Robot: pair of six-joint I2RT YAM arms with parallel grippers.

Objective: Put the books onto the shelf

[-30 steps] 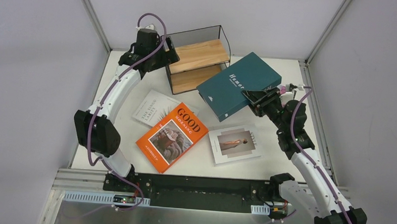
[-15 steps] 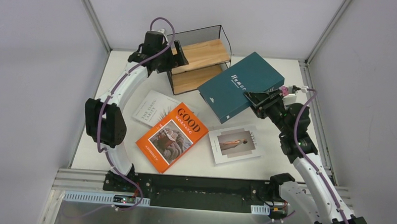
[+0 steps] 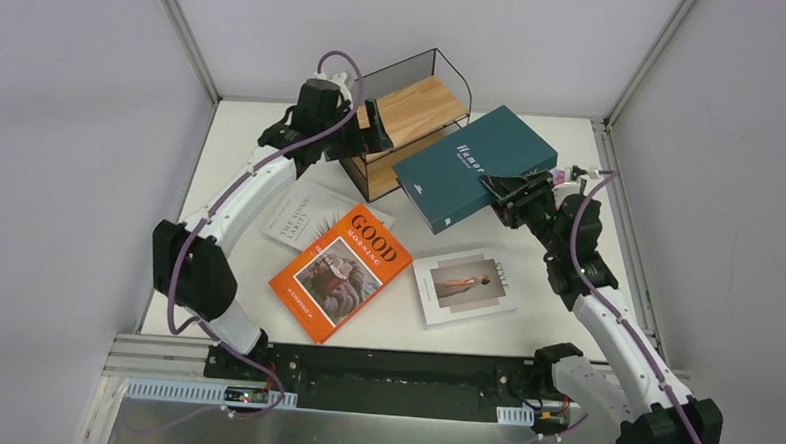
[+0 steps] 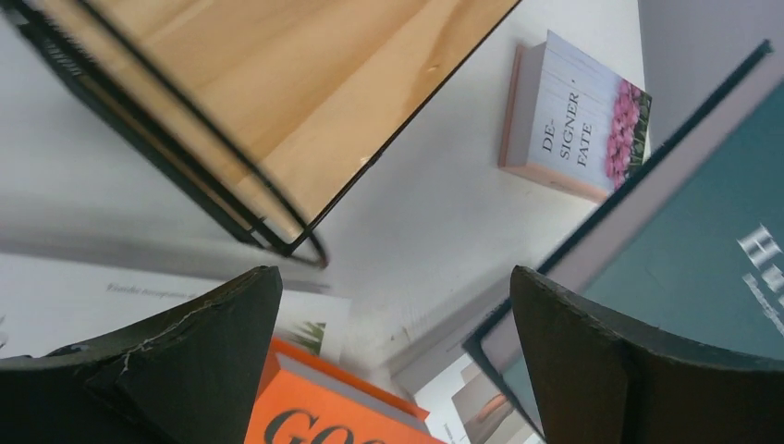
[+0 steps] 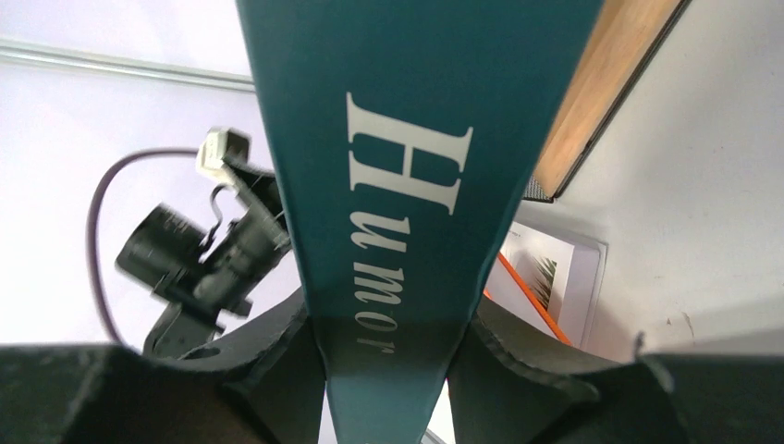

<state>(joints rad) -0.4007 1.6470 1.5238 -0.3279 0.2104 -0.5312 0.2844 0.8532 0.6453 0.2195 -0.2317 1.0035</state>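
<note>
- Far edge of the table (image 3: 404, 328), centre: the shelf (image 3: 429, 101) stands here, skewed to the table's edges, with both wooden boards visible.
- Teal book (image 3: 477, 166): raised off the table and tilted. Its long axis runs diagonally from near-left to far-right, and its left corner is just beside the shelf's near right corner.
- Right gripper (image 3: 510, 192): closed on the teal book's near right edge. The wrist view shows the cover pinched between both fingers.
- Left gripper (image 3: 375, 129): at the shelf's left end with its fingers spread wide and nothing between them. One wire corner of the shelf lies just ahead of the gap, but contact cannot be confirmed.
- Governing relation: the shelf lies left of the held book, roughly in line with the book's long axis. In my judgement the right arm must carry it leftward and square it to the boards.
- Remaining books: the orange book (image 3: 342, 270), palm-leaf book (image 3: 304, 213) and photo-cover book (image 3: 464, 285) lie flat mid-table. The pink-flower book (image 4: 578, 125) lies beyond the shelf's corner, behind the teal book's edge.
</note>
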